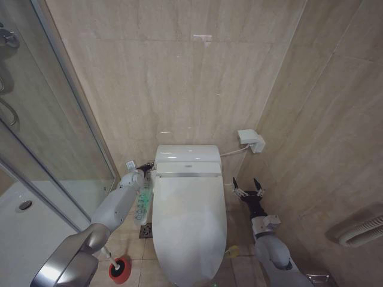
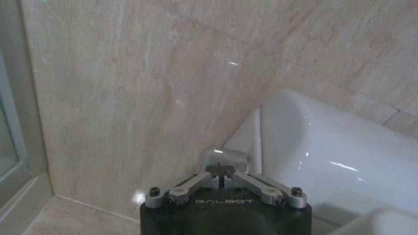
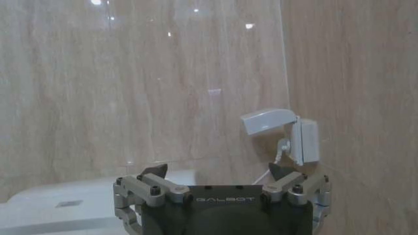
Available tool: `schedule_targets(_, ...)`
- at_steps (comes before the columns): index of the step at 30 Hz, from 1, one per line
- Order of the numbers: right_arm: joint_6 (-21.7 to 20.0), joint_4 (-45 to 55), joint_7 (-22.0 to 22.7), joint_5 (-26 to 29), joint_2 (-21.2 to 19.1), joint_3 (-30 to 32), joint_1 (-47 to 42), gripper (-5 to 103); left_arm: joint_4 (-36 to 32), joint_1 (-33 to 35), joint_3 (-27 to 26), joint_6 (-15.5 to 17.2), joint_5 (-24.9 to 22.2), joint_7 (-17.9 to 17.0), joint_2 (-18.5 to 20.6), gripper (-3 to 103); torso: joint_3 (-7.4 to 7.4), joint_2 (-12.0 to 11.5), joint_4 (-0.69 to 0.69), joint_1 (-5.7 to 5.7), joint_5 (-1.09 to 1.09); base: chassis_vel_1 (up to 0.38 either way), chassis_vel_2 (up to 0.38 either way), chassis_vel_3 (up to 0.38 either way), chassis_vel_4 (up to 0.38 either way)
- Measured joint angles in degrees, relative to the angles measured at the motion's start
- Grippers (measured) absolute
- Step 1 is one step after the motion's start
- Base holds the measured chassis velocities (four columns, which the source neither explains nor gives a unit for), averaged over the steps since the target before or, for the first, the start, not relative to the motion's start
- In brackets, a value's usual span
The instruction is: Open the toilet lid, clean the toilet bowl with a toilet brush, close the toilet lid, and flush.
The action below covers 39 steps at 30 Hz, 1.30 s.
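The toilet bowl (image 1: 190, 263) is being covered by the lowered toilet lid (image 1: 190, 227). The left pincer (image 1: 146, 169) is being held pressed together beside the seat unit's rear corner; the right pincer (image 1: 248, 186) is being held spread beside the bowl. The toilet brush (image 1: 119, 267) is being kept in its red holder — on the floor.

glossy white toilet lid (image 1: 190, 224) — polished stone-look wall (image 1: 179, 78)

A white covered wall socket (image 1: 251, 140) is fixed on the beige tiled wall (image 1: 179, 72), a white cable running from it. A glass shower enclosure (image 1: 42, 149) stands beside a white curved shower tray (image 1: 18, 233). A floor drain (image 1: 145, 231) sits in the tiled floor.
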Motion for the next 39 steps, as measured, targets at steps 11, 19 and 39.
schedule_targets(11,0.0,0.0,0.0,0.0,0.0,0.0,0.0,100,0.4,0.1,-0.2,1.7,0.0,1.2,0.1,0,0.0,0.0,-0.07,0.01,-0.02,0.0,0.0,0.0,0.0)
schedule_targets(19,0.0,0.0,0.0,0.0,0.0,0.0,0.0,100,0.4,0.0,-0.1,1.8,-0.1,1.4,0.6,0,0.01,0.0,-0.06,0.01,-0.03,0.0,0.0,0.0,0.0)
schedule_targets(39,0.0,0.0,0.0,0.0,0.0,0.0,0.0,100,1.5,-1.3,-0.3,1.9,-0.3,0.9,1.3,0,0.02,0.0,-0.04,0.03,-0.03,0.0,0.0,0.0,0.0)
